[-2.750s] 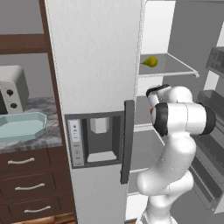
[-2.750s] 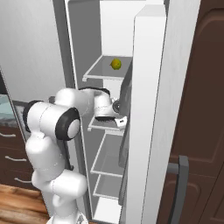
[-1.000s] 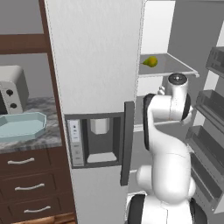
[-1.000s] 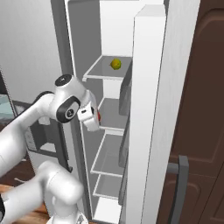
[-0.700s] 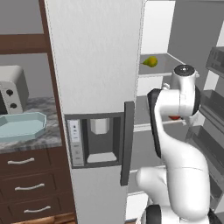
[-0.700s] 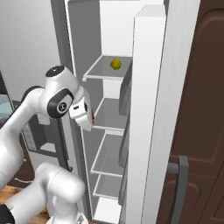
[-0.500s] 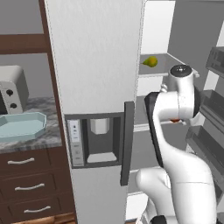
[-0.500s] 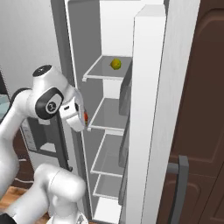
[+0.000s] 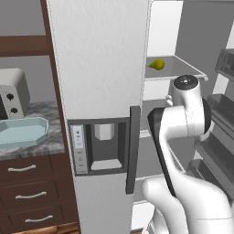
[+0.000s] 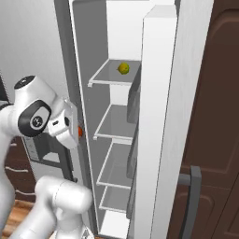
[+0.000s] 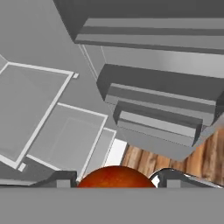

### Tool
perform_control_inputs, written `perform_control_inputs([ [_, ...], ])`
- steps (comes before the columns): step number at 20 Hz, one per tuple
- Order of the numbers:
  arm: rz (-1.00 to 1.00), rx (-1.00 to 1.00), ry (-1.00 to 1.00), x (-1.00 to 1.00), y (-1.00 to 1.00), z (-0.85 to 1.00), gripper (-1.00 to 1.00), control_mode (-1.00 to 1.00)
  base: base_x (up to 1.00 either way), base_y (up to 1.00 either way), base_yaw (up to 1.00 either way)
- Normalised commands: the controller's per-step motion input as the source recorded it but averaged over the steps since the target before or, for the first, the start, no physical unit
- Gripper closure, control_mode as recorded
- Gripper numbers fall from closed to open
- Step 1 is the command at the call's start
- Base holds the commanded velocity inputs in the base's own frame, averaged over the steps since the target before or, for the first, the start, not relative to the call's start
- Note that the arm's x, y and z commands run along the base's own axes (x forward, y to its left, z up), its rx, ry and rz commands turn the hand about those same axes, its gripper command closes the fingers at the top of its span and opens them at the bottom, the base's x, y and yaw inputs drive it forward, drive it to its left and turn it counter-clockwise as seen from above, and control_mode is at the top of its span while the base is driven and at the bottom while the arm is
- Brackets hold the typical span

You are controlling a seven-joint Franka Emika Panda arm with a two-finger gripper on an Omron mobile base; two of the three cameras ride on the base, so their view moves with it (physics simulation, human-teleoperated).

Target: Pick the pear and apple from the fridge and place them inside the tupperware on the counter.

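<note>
The red-orange apple sits between my gripper's dark fingertips, gripped from both sides. From the right base view, the apple peeks out beside the hand, in front of the open fridge and outside its shelves. The yellow-green pear lies on the upper shelf, also visible as the pear from the other side. The pale blue tupperware rests on the grey counter, left of the fridge.
A white microwave stands behind the tray. Brown drawers sit under the counter. The fridge door's grey bins hang to the right of my arm. A brown cabinet flanks the fridge.
My arm has drawn back out of the fridge with the apple, rising and swinging left in the right base view. The pear has stayed on its shelf.
</note>
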Motion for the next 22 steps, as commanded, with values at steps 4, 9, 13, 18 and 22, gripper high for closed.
perform_control_inputs([
  [4, 0.0, 0.0, 0.0, -0.29, 0.15, 0.0, 1.0, 1.0, -0.24, 0.36, 0.0],
  [9, 0.0, 0.0, 0.0, 0.0, 0.0, 0.0, 1.0, 1.0, -0.33, 0.97, 0.0],
  [13, 0.0, 0.0, 0.0, 0.0, 0.0, 0.0, 1.0, 1.0, -0.15, 1.0, 0.0],
  [18, 0.0, 0.0, 0.0, 0.0, 0.0, 0.0, 1.0, 1.0, 0.01, 1.0, 0.0],
  [22, 0.0, 0.0, 0.0, 0.0, 0.0, 0.0, 1.0, 1.0, 0.35, 1.0, 0.0],
])
